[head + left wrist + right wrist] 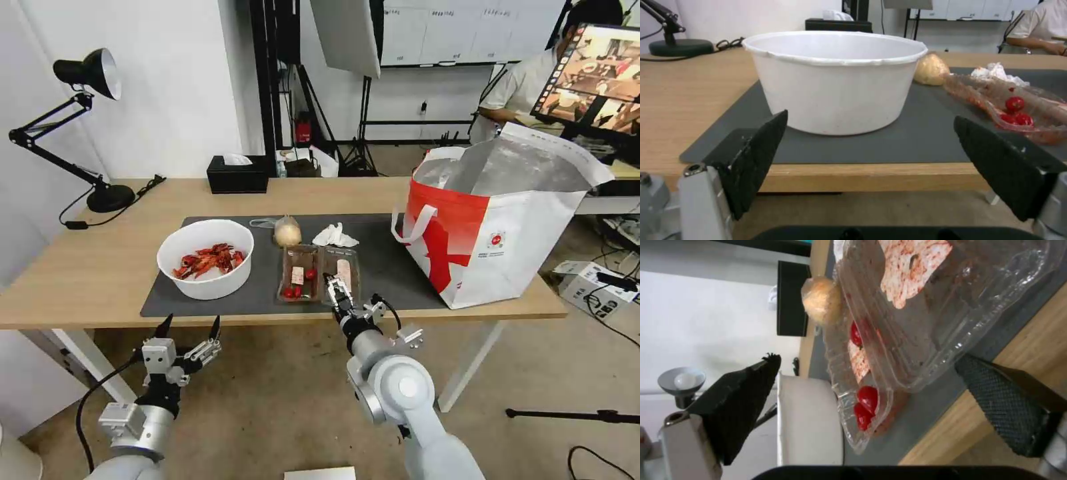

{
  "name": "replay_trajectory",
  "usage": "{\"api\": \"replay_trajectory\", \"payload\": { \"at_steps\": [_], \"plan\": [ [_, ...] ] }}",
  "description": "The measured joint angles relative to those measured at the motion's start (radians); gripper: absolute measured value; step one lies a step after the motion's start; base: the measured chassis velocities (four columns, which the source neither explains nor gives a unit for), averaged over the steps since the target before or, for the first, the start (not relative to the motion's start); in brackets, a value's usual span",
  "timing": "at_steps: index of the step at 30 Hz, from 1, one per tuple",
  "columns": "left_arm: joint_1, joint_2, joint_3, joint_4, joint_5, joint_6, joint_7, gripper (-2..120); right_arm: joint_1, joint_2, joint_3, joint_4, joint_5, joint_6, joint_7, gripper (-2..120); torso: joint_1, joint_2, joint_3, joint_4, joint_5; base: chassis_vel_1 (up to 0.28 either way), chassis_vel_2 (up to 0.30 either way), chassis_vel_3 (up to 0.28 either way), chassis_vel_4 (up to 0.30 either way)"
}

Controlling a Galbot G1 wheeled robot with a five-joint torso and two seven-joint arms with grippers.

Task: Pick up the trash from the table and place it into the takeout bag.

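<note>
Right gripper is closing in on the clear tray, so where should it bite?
Likely the near lip of the clear plastic tray, approached from the table's front edge. That thin raised rim faces the open right gripper, one finger above, one below; the walls look flimsy.

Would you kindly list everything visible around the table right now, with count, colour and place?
Table: one, light wood, white legs, across the scene.
Mat: one, dark grey, on the table.
Bowl: one, white, red crayfish shells inside, left part of the mat.
Plastic tray: one, clear, with red tomatoes and scraps, mid mat at the near edge.
Small bag: one, clear with a beige lump, behind the tray.
Tissue: one, white, crumpled, beside the small bag.
Takeout bag: one, white and red, foil-lined, open, right end.
Tissue box: one, black, far edge.
Desk lamp: one, black, far left.
Left gripper: open, below the table edge before the bowl.
Right gripper: open, at the tray's near edge.
</note>
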Motion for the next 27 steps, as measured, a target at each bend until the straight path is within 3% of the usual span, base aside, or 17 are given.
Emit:
{"api": "replay_trajectory", "payload": {
  "at_steps": [27],
  "plan": [
    [0.016,-0.007,0.001,-0.020,0.004,-0.005,0.000,100,0.026,-0.012,0.002,0.007,-0.101,0.001,-0.011,100,0.000,0.000,0.000,0.0001,0.0001,0.000,0.000,0.000,0.000]
  ]
}}
